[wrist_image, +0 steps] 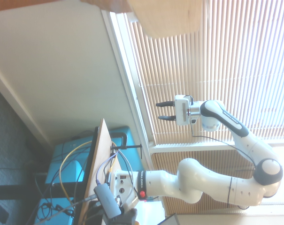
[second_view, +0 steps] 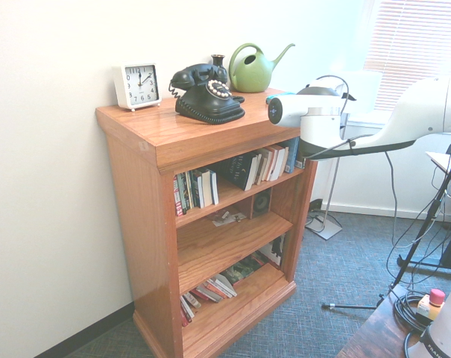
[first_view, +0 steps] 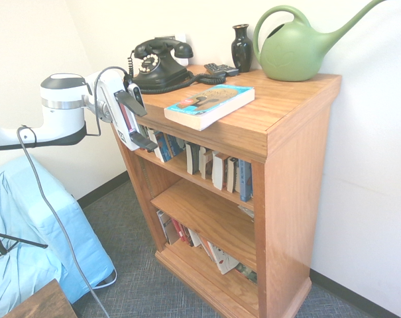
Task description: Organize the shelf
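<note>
While it hangs beside the shelf (first_view: 280,132) (which stands against the wall), the gripper (first_view: 135,119) has its fingers spread wide, gripping nothing, level with the top edge.

white arm (first_view: 61,109), black-fingered claw (first_view: 137,119)

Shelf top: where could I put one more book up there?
On the orange-brown wooden shelf, the top's front corner is bare, right of the blue-covered paperback book and in front of the green plastic watering can. The back is crowded: black rotary telephone, dark vase, white square clock.
</note>
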`<state>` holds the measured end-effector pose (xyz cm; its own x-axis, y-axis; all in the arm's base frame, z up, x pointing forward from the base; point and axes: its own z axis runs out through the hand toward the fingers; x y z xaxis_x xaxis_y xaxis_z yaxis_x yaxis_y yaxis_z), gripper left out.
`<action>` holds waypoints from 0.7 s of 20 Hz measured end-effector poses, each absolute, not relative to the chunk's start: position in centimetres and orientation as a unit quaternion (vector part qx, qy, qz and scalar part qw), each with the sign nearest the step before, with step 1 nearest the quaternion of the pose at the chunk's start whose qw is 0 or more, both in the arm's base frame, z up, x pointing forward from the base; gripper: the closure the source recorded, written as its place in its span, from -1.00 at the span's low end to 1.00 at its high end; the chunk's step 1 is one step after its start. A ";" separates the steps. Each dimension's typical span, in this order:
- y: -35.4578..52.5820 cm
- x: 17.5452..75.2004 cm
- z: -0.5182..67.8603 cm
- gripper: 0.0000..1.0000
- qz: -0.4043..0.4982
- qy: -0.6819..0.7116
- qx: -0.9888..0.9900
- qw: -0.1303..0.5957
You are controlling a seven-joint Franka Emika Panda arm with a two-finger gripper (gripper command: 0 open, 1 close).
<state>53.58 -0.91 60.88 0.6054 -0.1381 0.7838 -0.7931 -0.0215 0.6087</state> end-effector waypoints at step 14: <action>0.0 58.5 60.3 -1.00 0.293 -0.356 0.659 0.594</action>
